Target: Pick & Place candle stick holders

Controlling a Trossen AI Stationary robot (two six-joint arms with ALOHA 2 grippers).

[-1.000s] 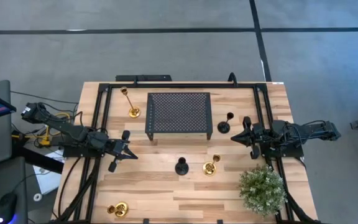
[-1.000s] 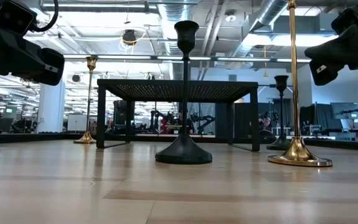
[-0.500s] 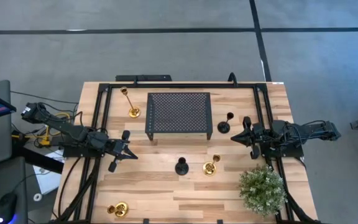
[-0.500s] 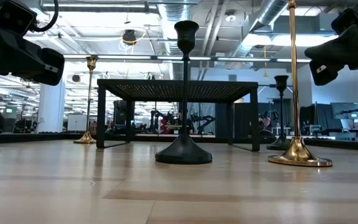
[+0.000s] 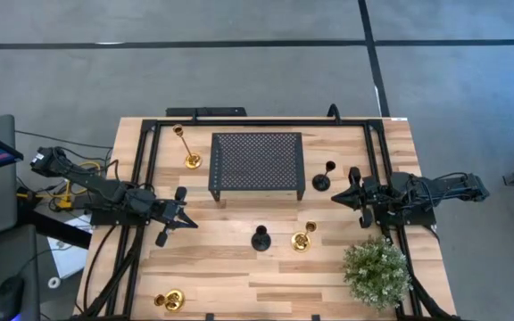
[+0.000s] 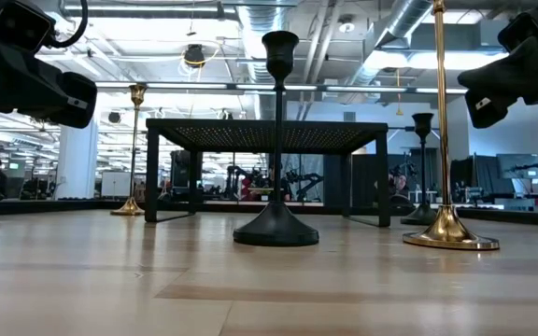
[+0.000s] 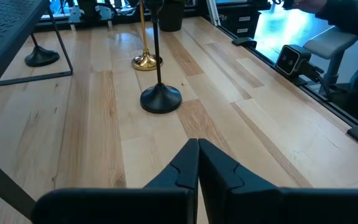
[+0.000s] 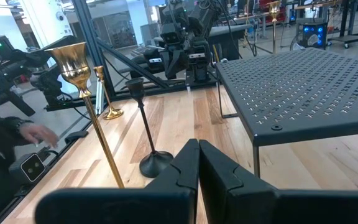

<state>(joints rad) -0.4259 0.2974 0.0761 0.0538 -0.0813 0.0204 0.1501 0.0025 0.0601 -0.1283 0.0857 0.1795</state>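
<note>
While plant point(image 5: 377, 272) stands apart, perforated stand point(image 5: 257, 164) separates two holders point(image 5: 188, 148).

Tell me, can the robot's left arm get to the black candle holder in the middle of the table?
Probably yes. The left gripper hangs above bare wood with its fingers shut, and only open table lies between it and the black candle holder. The gold candle holder stands beyond it, out of the way.

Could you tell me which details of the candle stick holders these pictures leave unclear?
- Tall gold holder, low view: cup cut off by the top edge.
- Corner gold holder, high view: too small to tell upright or lying.
- Black holder, left wrist view: stem hidden behind the perforated stand.
</note>
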